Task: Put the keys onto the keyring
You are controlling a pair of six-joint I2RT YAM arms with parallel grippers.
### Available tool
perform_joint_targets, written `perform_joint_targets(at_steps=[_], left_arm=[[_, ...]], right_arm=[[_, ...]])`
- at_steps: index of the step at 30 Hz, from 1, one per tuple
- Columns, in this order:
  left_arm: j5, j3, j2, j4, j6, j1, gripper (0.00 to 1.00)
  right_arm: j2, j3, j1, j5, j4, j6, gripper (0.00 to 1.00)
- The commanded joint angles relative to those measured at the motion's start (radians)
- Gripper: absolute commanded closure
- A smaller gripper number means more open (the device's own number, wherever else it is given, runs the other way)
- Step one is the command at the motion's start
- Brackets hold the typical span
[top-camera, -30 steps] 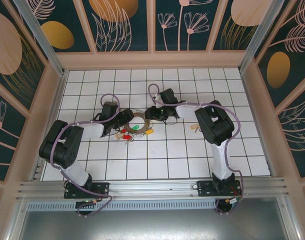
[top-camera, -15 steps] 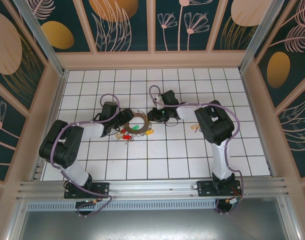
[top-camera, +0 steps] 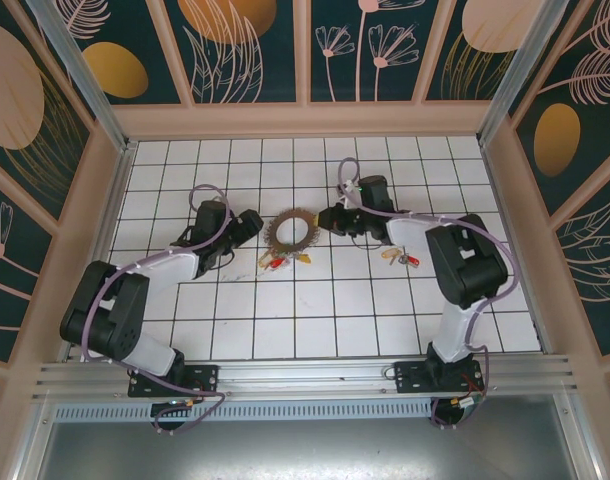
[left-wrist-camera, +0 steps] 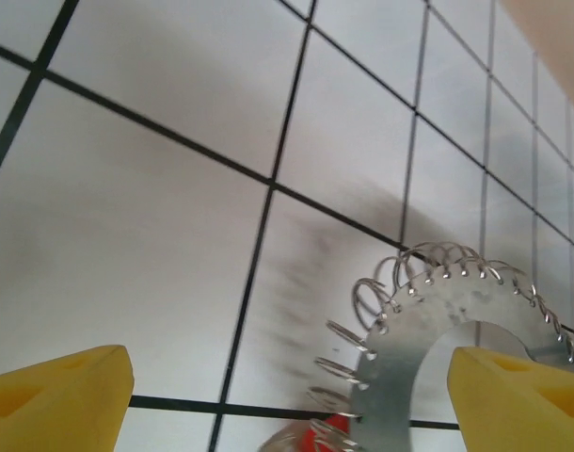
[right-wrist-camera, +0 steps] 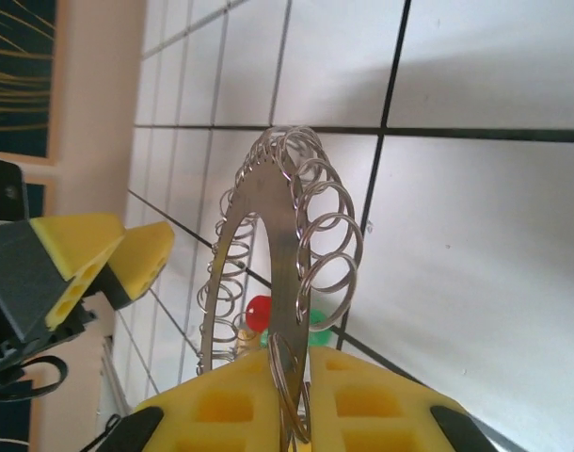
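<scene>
Viewing from above: keyring (top-camera: 290,230) between left gripper (top-camera: 250,222) and right gripper (top-camera: 328,217), keys (top-camera: 277,262) just beside. Left wrist: fingers (left-wrist-camera: 56,391) spread, empty. Right wrist: fingers (right-wrist-camera: 226,414) pinched on thin rim; probably light, stiff, slippery, so gripping flat band safest.

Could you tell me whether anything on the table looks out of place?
Two stray keys lie together by the right arm, apart from the other keys beside the keyring, whose rim the right gripper pinches.
</scene>
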Motion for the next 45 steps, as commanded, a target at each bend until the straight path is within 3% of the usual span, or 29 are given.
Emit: perform_joint_targets(at_steps=[1, 8, 20, 27, 45], left_arm=[[0.079, 0.006, -0.042, 0.084, -0.018, -0.001, 0.13], [0.258, 0.037, -0.060, 0.270, -0.069, -0.001, 0.13], [0.429, 0.050, -0.052, 0.484, -0.178, -0.002, 0.24], [0.473, 0.056, -0.039, 0.501, -0.185, -0.002, 0.26], [0.552, 0.056, -0.029, 0.617, -0.220, -0.003, 0.56]], right_arm=[[-0.112, -0.049, -0.028, -0.060, 0.145, 0.051, 0.93], [-0.275, -0.092, -0.048, -0.036, 0.151, -0.021, 0.93], [-0.380, -0.104, -0.058, -0.061, 0.175, -0.001, 0.92], [-0.396, -0.106, -0.057, -0.078, 0.202, 0.024, 0.92], [-0.403, -0.109, -0.056, -0.114, 0.235, 0.030, 0.91]])
